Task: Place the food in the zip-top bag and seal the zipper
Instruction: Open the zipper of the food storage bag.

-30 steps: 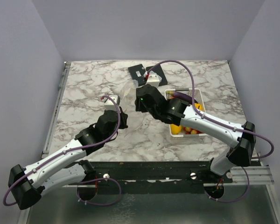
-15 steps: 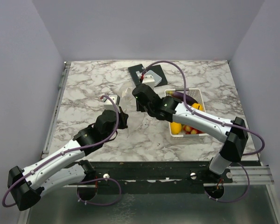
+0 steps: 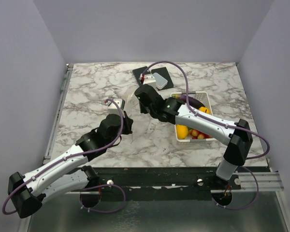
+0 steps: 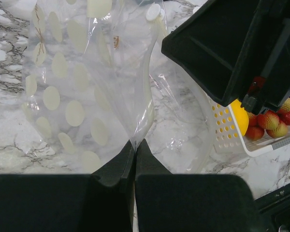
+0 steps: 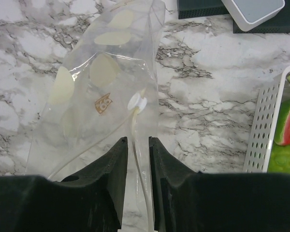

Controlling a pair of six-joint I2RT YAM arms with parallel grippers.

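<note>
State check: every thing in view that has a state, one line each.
zip-top bag, pinched at one edge, looks empty
zipper, sealed or not: cannot tell
left gripper, shut on the zip-top bag's edge
right gripper, open, jaws either side of the zipper
food, in the white basket
white basket, upright, holding the food

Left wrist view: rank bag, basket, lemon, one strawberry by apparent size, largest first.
1. bag: fills most of the view, though it is nearest the camera.
2. basket: only a corner shows.
3. lemon: partly hidden.
4. strawberry: only slightly smaller than the lemon's visible part.
</note>
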